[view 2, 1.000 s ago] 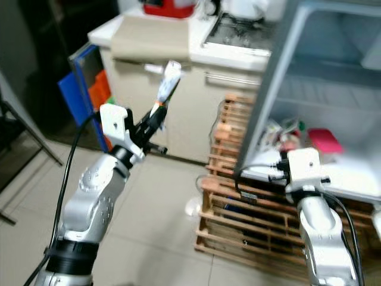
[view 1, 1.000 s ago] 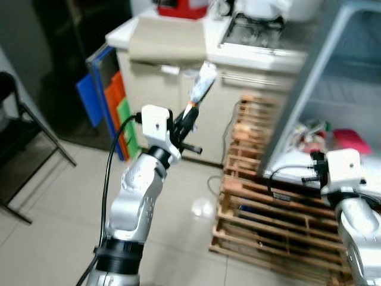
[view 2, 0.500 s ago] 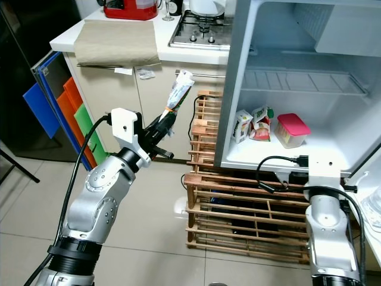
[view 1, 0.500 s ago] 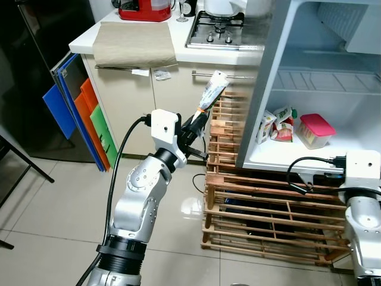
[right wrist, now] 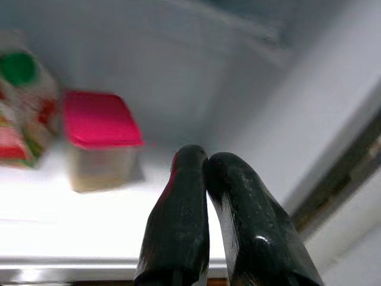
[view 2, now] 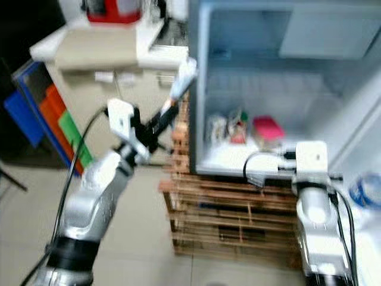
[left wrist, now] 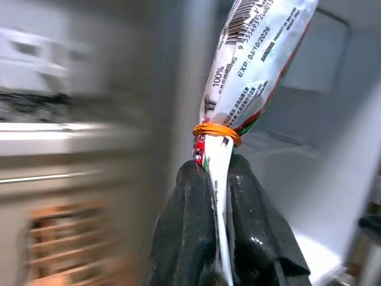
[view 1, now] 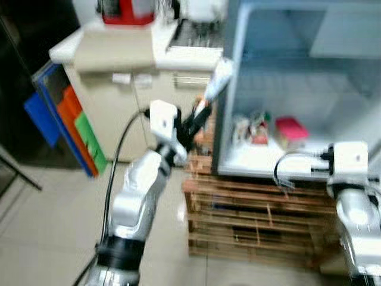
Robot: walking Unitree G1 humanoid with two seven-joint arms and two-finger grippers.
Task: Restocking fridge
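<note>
Up high, left claw [left wrist: 217, 179] pinches packet [left wrist: 253, 65]

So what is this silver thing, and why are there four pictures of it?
It's a robot with two silver arms, putting food in a fridge. Two pictures come from cameras in its head, like eyes looking down at its own arms. The other two come from little cameras on its wrists, looking along its black fingers. The left gripper pinches a food packet tied with an orange rubber band, held up by the open fridge. The right gripper has its fingers together, holding nothing, pointing into the fridge. On the shelf inside sit a tub with a pink lid and some cartons. The pictures are blurry.
</note>
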